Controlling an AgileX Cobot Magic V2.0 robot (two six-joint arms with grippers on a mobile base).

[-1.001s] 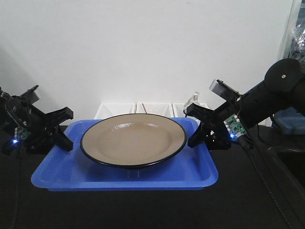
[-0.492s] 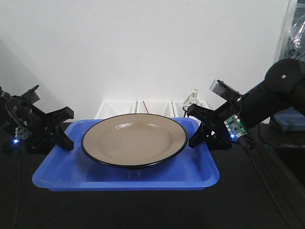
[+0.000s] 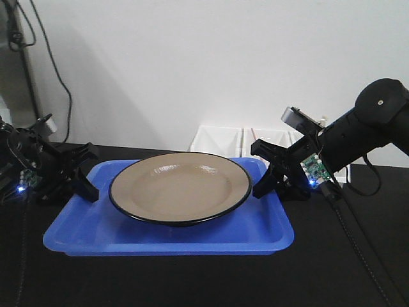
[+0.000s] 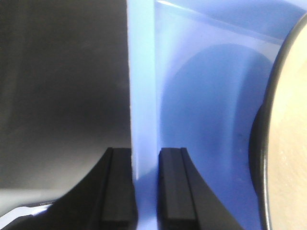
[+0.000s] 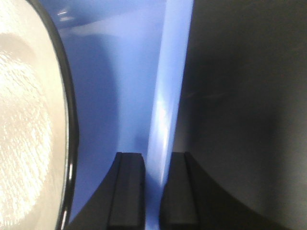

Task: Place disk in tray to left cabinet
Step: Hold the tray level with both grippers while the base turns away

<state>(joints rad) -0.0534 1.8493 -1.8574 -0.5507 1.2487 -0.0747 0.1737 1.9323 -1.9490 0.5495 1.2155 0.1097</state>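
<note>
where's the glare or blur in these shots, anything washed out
Front view: evenly lit, mild sheen on the disk. Left wrist view: tray rim washed pale and soft, close up. Right wrist view: bright glare streak on the tray rim, disk blown out near white at left.

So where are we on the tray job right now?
Done: the disk sits in the tray. In hand: the left gripper and the right gripper are each shut on a tray end rim. Left: getting it onto the cabinet; no shelf is in view.
</note>
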